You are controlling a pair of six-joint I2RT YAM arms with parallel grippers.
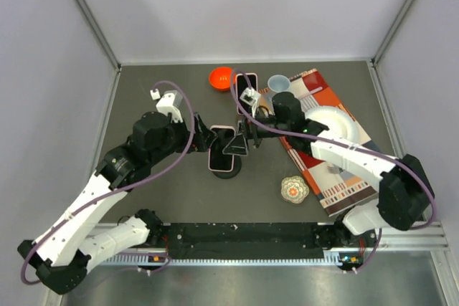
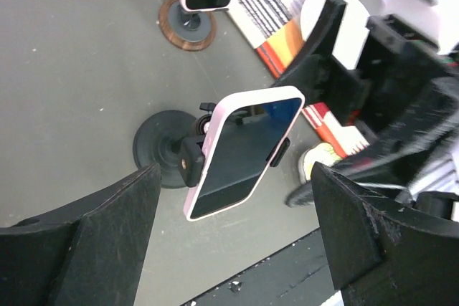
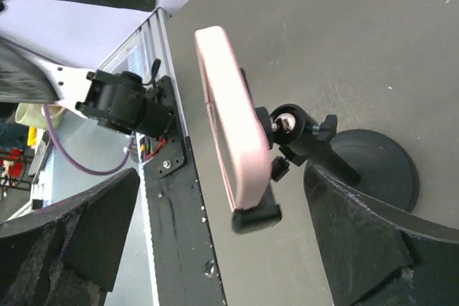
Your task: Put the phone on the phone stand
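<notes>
The phone [image 1: 222, 152] in its pink case sits clamped in the black phone stand [image 1: 226, 171] at the table's middle. In the left wrist view the phone [image 2: 244, 152] tilts screen-up in the clamp above the stand's round base [image 2: 161, 147]. My left gripper [image 1: 206, 134] is just left of it, open, its fingers [image 2: 79, 249] wide apart and touching nothing. My right gripper [image 1: 240, 140] is close on the right, also open. In the right wrist view the phone's pink edge [image 3: 229, 120] and the stand's ball joint [image 3: 287, 123] lie between the spread fingers [image 3: 373, 249].
A second phone [image 1: 244, 91] stands on a wooden-based stand [image 2: 188, 23] behind. An orange bowl [image 1: 221, 78] and a clear cup [image 1: 278, 84] are at the back. A white plate [image 1: 333, 127] lies on a red patterned mat [image 1: 344, 177]. A small patterned ball [image 1: 294, 189] rests near the front.
</notes>
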